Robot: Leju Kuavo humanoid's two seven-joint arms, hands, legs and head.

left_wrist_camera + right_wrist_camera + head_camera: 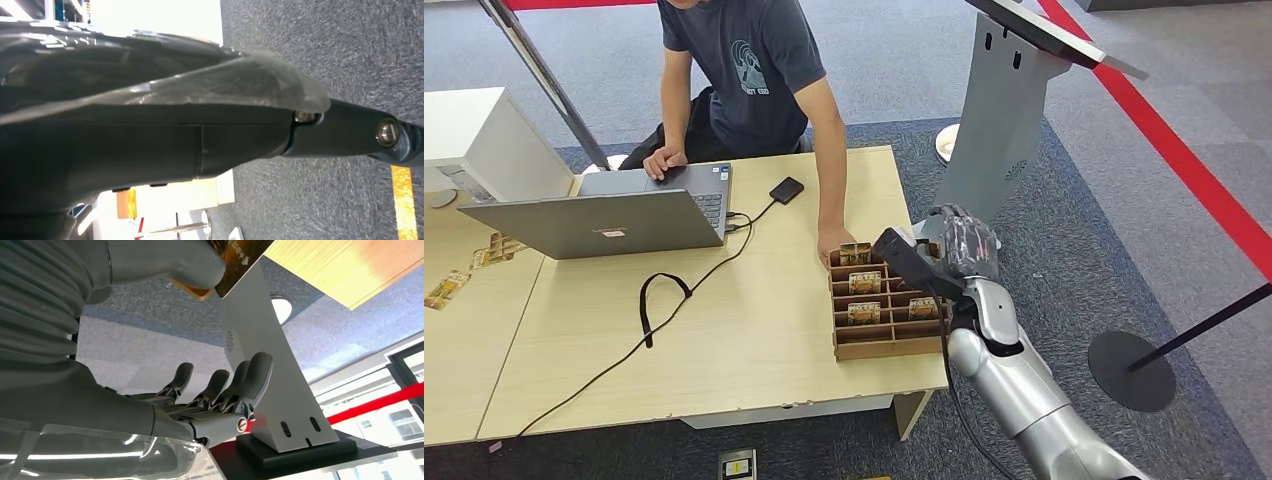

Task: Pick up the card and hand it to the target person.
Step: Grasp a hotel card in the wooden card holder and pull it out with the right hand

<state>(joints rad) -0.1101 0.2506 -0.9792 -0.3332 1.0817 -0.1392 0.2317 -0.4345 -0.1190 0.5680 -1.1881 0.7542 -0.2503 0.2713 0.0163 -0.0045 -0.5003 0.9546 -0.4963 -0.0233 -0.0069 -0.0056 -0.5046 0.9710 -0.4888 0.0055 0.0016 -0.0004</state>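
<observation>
Person's hand [832, 238] rests at far-left corner of slotted wooden card tray [886, 340] on bench [754, 340]. Right robot hand [959, 245] at tray's far-right, pinching gold-printed card [239, 260] under thumb. Risk: shallow corner pinch, card may slip in handover.

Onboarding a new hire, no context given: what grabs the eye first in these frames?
The silver right arm reaching up to the wooden card rack at the table's right edge, its right hand just past the rack. Across the table a person rests one hand at the rack's far corner, the other on an open laptop. In the right wrist view, a card sits beside the thumb.
</observation>
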